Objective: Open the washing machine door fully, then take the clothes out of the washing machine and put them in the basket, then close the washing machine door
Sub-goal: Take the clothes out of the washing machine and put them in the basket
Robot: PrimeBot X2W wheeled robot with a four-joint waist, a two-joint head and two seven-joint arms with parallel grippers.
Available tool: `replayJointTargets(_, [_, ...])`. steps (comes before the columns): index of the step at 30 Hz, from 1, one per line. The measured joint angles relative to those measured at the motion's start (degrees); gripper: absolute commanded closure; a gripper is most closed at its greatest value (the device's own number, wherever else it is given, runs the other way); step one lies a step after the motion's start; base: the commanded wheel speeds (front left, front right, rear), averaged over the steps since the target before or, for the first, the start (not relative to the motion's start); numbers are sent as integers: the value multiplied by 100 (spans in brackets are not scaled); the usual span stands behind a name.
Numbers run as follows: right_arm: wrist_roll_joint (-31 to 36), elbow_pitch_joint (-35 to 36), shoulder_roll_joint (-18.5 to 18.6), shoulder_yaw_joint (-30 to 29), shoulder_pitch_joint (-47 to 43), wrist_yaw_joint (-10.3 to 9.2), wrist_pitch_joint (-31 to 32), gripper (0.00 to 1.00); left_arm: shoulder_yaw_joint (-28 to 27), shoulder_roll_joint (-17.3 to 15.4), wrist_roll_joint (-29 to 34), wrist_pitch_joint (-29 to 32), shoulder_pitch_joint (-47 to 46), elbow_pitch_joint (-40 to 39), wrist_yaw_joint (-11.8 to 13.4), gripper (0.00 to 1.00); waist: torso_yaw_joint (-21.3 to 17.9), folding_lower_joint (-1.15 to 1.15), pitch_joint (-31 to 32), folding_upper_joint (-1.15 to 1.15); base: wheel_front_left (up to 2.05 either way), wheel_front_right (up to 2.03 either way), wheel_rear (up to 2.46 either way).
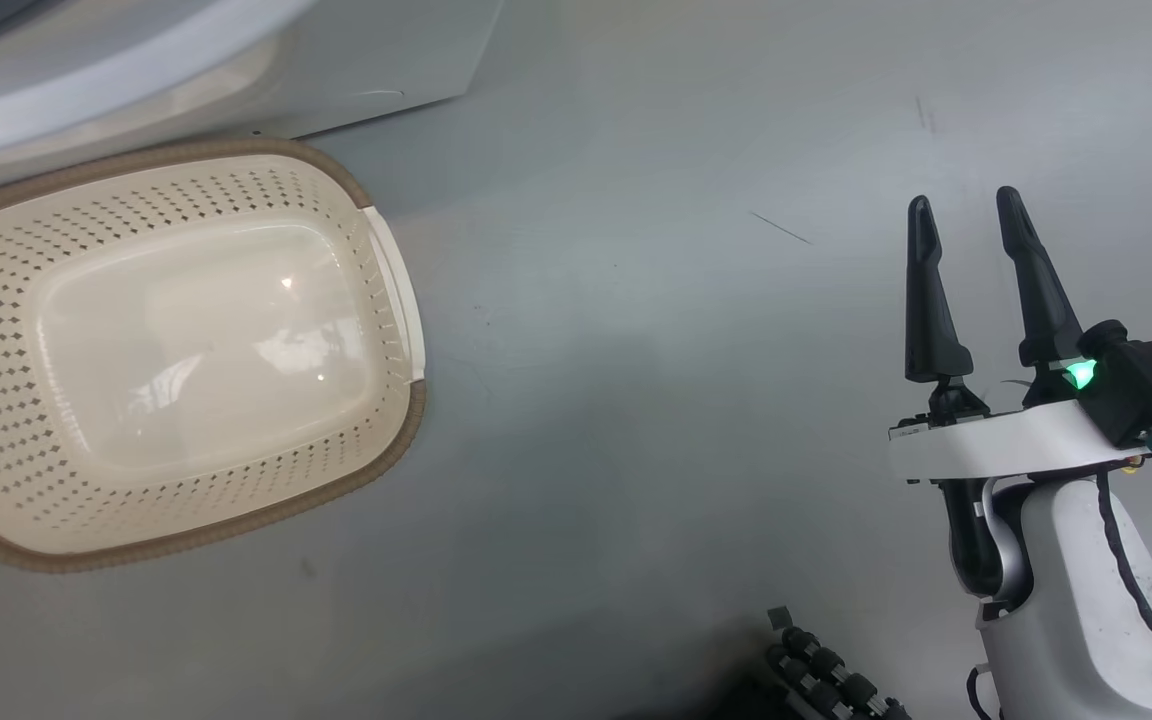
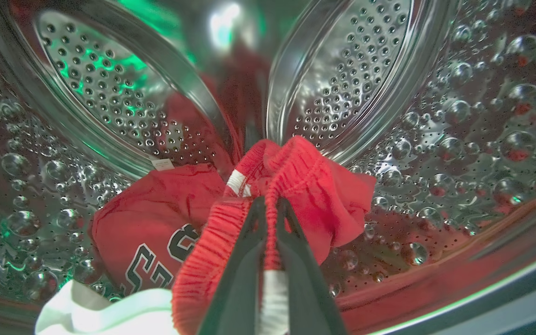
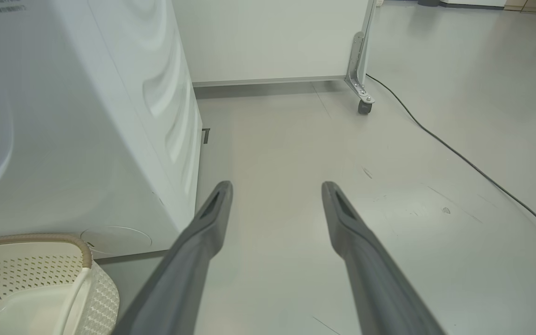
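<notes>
White and boxy, the washing machine [image 3: 86,121] stands with the cream perforated basket [image 1: 176,350] just beside its base, nothing in it yet. Inside the perforated steel drum [image 2: 123,93] lie the clothes [image 2: 156,218], red, one showing a dark number outlined white. The left pincer [image 2: 270,202] is clenched on the ribbed waistband [image 2: 291,163] of one garment; the right pincer [image 1: 964,197] hangs spread and idle over the floor [image 1: 636,400]. I'd say unloading is the step in hand: next, that garment needs drawing out through the mouth and carrying over the basket before the grip lets go.
</notes>
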State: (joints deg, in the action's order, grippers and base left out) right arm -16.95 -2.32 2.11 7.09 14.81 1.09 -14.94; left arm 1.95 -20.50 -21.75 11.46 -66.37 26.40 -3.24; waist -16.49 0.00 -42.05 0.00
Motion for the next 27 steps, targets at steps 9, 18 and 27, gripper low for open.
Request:
replayJointTargets(9, [181, -44, 19, -137, -31, 36, 0, 0, -15, 348, 16, -1047, 994, -427, 131, 100, 259, 0, 344, 0, 0, 0, 0])
replayJointTargets(18, [308, -137, 21, -167, -218, 85, 0, 0, 11, 609, 42, -1790, 2014, -743, 253, 100, 479, 0, 774, 0, 0, 0, 0])
replayJointTargets(27, [385, -230, 30, -232, -474, 86, 0, 0, 185, 842, 220, -2269, 2892, -1045, 382, 100, 615, 0, 1238, 0, 0, 0, 0])
